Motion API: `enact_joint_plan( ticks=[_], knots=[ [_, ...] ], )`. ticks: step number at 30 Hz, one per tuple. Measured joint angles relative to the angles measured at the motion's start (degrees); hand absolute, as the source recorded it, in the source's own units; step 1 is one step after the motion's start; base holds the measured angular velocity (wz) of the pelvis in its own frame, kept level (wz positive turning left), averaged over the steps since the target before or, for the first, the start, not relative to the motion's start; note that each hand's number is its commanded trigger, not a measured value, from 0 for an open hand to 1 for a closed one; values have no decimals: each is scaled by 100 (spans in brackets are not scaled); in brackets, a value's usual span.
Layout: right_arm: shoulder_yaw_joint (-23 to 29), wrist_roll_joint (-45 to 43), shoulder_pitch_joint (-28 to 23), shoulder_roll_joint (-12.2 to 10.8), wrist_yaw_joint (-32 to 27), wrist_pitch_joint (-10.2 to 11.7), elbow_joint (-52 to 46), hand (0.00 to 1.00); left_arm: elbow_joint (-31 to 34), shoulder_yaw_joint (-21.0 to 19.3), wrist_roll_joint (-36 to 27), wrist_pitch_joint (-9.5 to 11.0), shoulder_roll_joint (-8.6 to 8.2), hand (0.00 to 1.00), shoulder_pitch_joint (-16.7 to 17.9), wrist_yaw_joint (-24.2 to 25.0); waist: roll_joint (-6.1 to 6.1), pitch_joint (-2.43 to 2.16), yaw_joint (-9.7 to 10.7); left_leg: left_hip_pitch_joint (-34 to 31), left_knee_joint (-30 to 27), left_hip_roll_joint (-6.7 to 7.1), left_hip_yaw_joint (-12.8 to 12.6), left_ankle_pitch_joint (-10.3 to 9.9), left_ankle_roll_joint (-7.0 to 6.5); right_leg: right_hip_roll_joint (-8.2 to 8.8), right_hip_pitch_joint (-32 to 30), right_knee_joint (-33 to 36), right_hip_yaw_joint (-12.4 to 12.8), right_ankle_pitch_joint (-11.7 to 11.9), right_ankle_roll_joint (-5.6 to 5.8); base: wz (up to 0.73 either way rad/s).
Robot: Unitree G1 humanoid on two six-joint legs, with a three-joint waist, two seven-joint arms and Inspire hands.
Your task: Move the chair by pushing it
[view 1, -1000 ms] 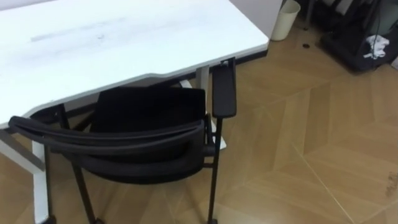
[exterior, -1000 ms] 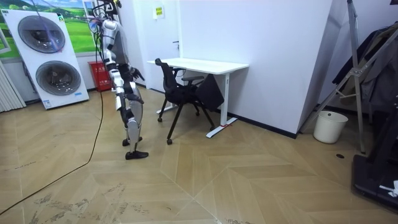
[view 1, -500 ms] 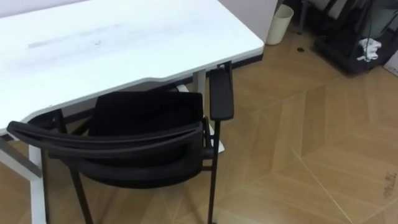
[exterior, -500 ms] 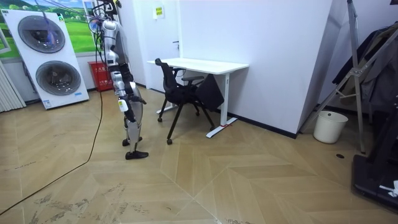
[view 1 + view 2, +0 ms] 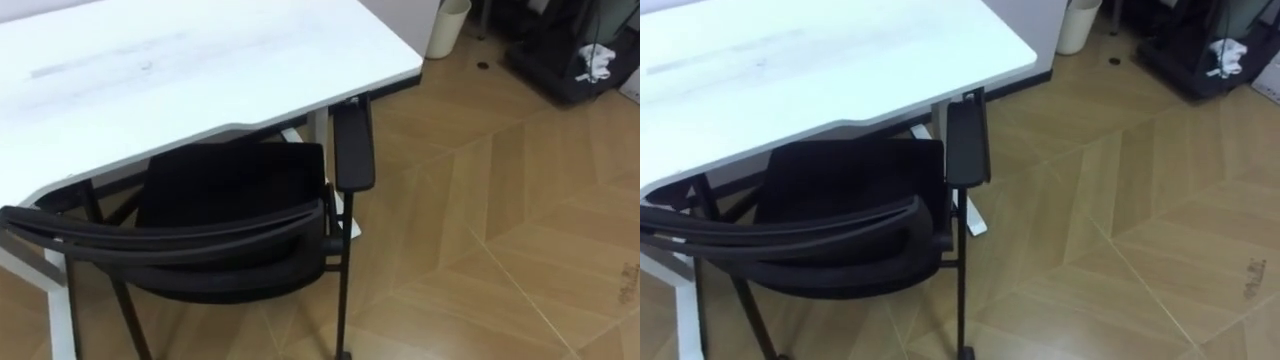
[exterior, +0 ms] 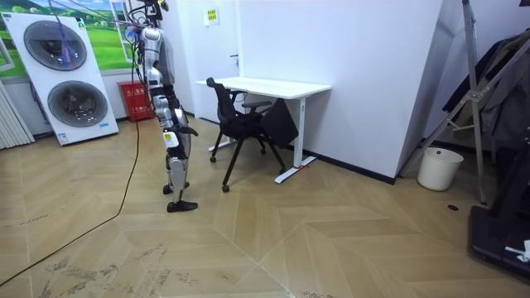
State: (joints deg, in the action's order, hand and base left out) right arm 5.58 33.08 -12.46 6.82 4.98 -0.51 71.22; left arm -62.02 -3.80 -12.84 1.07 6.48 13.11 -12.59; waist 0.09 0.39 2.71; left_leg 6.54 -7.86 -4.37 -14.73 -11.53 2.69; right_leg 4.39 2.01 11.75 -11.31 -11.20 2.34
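1. Right hand [image 6: 168, 136] sits low beside the robot's hip in the room view. The left hand [image 6: 189, 130] is a little forward of the body, on the chair's side. Both are too small there to tell whether the fingers are straight or curled, and neither touches anything.
2. The room view takes in all but the top of the robot's head. It stands upright on the wood floor [image 6: 290, 240], facing the room view's right, with a gap of floor between it and the chair [image 5: 225, 190]. Two stacked washing machines [image 6: 62, 74] stand behind it.
3. The eye views look down from above the chair. The white desk [image 5: 200, 70] spans the upper left of the scene.
4. The chair is black. Its seat is tucked partly under the desk's near edge. Its curved backrest [image 5: 170, 235] runs across the lower left, nearest the robot, on thin dark legs.
5. The chair's right armrest [image 5: 354, 148], a flat dark pad, stands just outside the desk's corner, beside the white desk leg [image 5: 318, 125].
6. A pale waste bin [image 5: 446, 25] stands by the wall, well apart from the chair.
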Motion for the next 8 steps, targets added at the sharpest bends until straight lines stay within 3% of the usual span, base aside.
enact_joint_plan(
  ticks=[8],
  knots=[
    [-233,13,37,0,23,-46,9,0,-160,183,103,-121,39,0,-154,334,19,13,9,4,0,3,-12,0,0,2,-4,-8,10,-3,3,0]
  ],
)
